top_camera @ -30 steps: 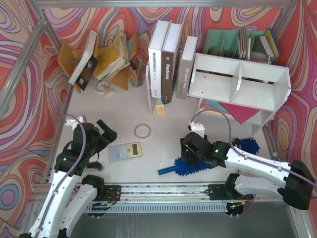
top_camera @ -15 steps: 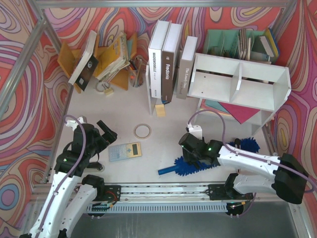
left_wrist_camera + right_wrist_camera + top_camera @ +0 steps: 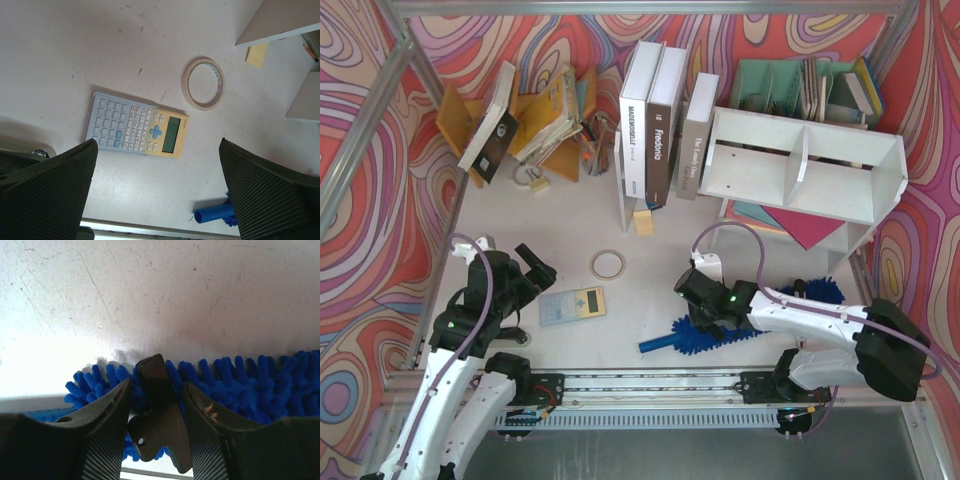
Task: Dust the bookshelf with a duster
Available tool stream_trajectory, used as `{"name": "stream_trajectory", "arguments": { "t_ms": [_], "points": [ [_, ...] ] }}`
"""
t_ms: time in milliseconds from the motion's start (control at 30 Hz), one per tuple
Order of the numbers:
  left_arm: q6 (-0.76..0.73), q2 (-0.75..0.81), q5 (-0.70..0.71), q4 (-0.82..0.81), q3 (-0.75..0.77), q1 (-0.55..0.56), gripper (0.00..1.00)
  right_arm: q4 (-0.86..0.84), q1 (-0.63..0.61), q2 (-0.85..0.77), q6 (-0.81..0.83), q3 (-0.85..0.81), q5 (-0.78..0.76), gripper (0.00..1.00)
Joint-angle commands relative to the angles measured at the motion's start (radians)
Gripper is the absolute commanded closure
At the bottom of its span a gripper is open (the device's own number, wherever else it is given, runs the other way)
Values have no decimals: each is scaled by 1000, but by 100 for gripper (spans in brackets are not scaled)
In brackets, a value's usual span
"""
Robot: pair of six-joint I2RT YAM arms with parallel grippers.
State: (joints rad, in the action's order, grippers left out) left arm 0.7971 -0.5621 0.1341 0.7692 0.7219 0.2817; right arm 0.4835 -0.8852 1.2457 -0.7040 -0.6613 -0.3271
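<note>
The bright-blue fluffy duster (image 3: 708, 337) lies on the table near the front edge, with its slim blue handle (image 3: 655, 343) pointing left. The handle tip shows in the left wrist view (image 3: 212, 214). My right gripper (image 3: 703, 312) is low over the duster's fluffy head. In the right wrist view the gripper (image 3: 156, 386) is narrowly open, its jaws straddling a small black clip piece (image 3: 157, 412) that stands up from the blue fluff (image 3: 250, 385). The white bookshelf (image 3: 800, 165) stands at the back right. My left gripper (image 3: 535, 265) is open and empty over the calculator (image 3: 137, 131).
A calculator (image 3: 572, 304) and a tape ring (image 3: 596, 264) lie left of centre. Upright books (image 3: 658, 120) stand at the back middle. A yellow book rack (image 3: 535, 115) is at the back left and a green organiser (image 3: 770, 85) is behind the shelf.
My right gripper has come down over the duster. The duster and the left arm have stayed where they were.
</note>
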Motion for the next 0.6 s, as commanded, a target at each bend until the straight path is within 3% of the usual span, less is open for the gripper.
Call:
{"name": "stream_trajectory", "arguments": {
  "t_ms": [0, 567],
  "points": [
    [-4, 4, -12, 10, -17, 3, 2, -24, -6, 27, 8, -28, -34, 54],
    [-1, -5, -7, 5, -16, 4, 2, 12, -7, 41, 28, -87, -87, 67]
  ]
}}
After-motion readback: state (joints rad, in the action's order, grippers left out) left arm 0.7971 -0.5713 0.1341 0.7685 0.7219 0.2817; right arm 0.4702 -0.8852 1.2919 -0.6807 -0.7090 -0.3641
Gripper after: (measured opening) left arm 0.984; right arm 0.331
